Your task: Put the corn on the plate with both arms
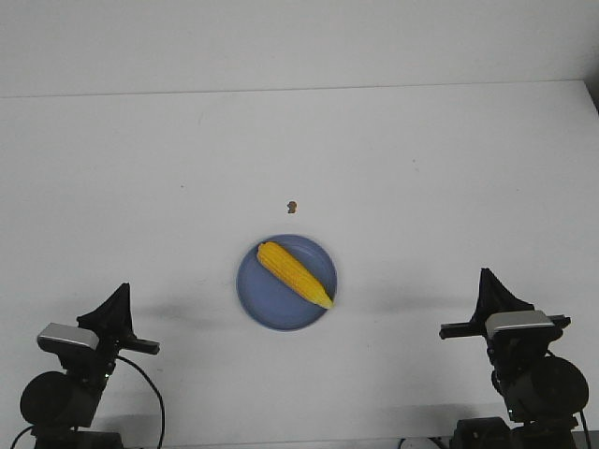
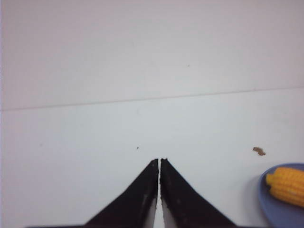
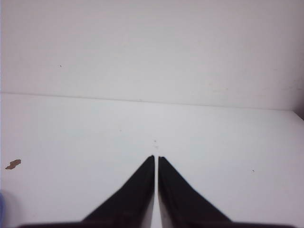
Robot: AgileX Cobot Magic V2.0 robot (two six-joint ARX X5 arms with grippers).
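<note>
The white table [image 1: 393,168] is seen bearing the blue plate [image 1: 271,313] near its front middle, and the yellow corn [image 1: 294,273] is laid diagonally across that plate, inside the rim. The left gripper [image 1: 120,292] and the right gripper [image 1: 487,277] are held well apart from the plate on either side, each with its fingers pressed together on nothing. A tiny brown speck [image 1: 292,205] is seen just beyond the plate.

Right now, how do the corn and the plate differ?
The corn is bright yellow, long and tapered; the plate is blue, round and shallow. The corn lies slanted on top, the plate flat beneath it on the table. The corn looks bumpy, the plate smooth. Both sit midway between the arms.
</note>
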